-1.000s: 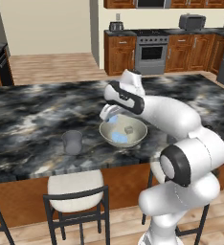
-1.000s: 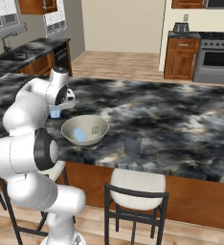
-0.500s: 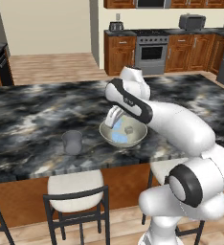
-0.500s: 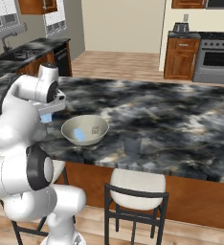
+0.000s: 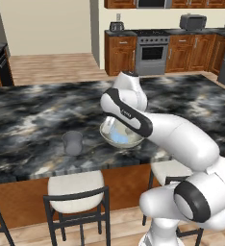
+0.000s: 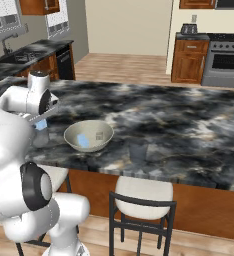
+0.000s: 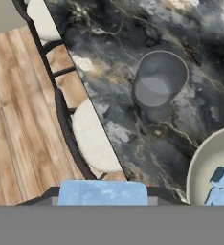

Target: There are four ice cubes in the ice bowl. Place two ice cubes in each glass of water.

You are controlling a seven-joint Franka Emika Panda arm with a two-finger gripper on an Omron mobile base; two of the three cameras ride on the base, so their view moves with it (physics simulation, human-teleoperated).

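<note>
While in bowl (image 6: 105, 131), three cubes (image 7: 221, 187)

Bare counter (image 7: 133, 129) between glass (image 7: 158, 81) and bowl rim (image 7: 200, 153); glass mouth unobstructed.

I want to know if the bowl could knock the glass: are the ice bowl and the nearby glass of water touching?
Apart. In the hand view, dark counter shows between the glass of water and the ice bowl.

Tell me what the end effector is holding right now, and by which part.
An ice cube, pale blue, pinched by its two opposite sides in the end effector, near the glass of water.
</note>
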